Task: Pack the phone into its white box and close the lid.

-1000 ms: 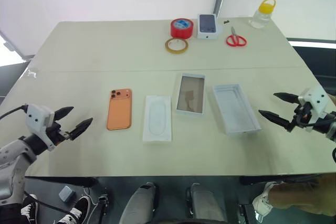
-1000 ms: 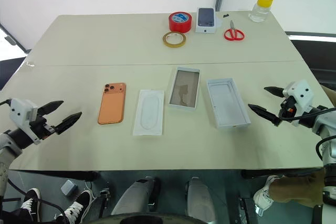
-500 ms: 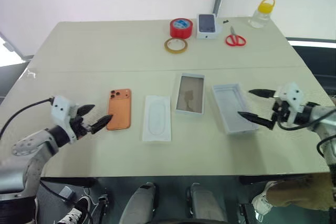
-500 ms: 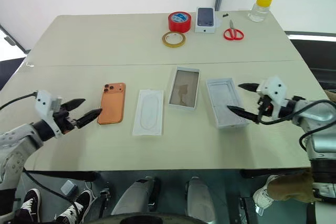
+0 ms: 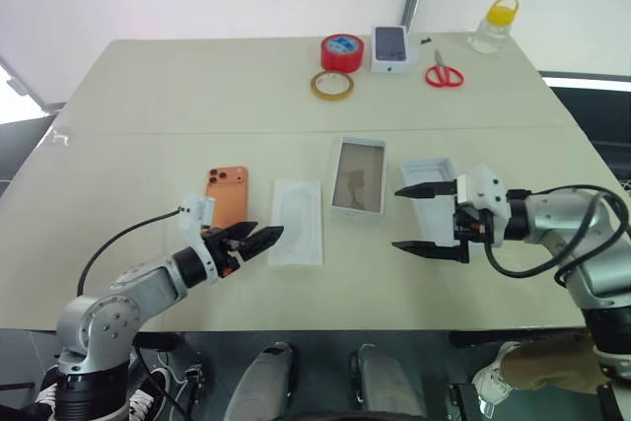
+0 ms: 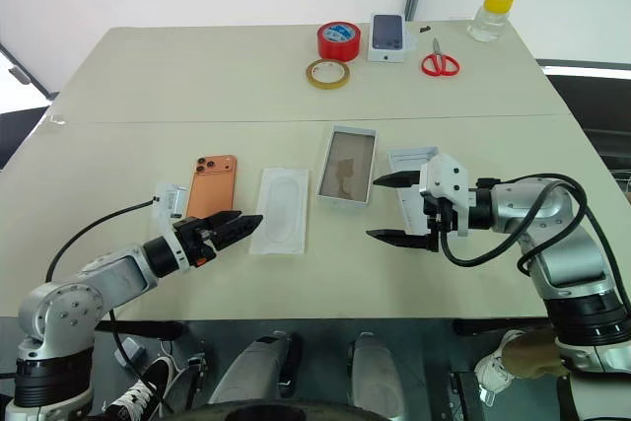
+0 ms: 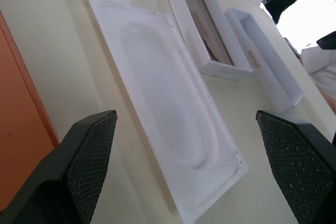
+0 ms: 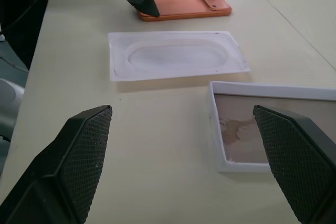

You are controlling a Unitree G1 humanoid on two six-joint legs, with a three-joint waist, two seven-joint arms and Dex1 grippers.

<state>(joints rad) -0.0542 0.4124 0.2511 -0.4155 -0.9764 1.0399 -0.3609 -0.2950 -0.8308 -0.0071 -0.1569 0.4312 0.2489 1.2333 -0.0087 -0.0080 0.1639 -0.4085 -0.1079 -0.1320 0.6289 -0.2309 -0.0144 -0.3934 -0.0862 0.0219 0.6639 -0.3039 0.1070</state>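
Both moved inward since a second ago: left claw [image 5: 258, 240] now beside the orange slab phone [image 5: 225, 204], right claw [image 5: 426, 217] over the shallow white cardboard box [image 5: 431, 169]. Both spread wide, holding nothing. Phone flat on the beige bench [image 5: 197, 86], left of a white moulded insert [image 5: 296, 221].

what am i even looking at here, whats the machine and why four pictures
It is a two-armed humanoid robot at a table. Two pictures come from cameras in its head, two from cameras on its wrists looking along the black fingers. The left gripper and right gripper are both open and hold nothing. On the table lie an orange phone, a white moulded insert, a white tray with a brownish bottom and the white box. Tapes, scissors and a jar sit at the far edge.
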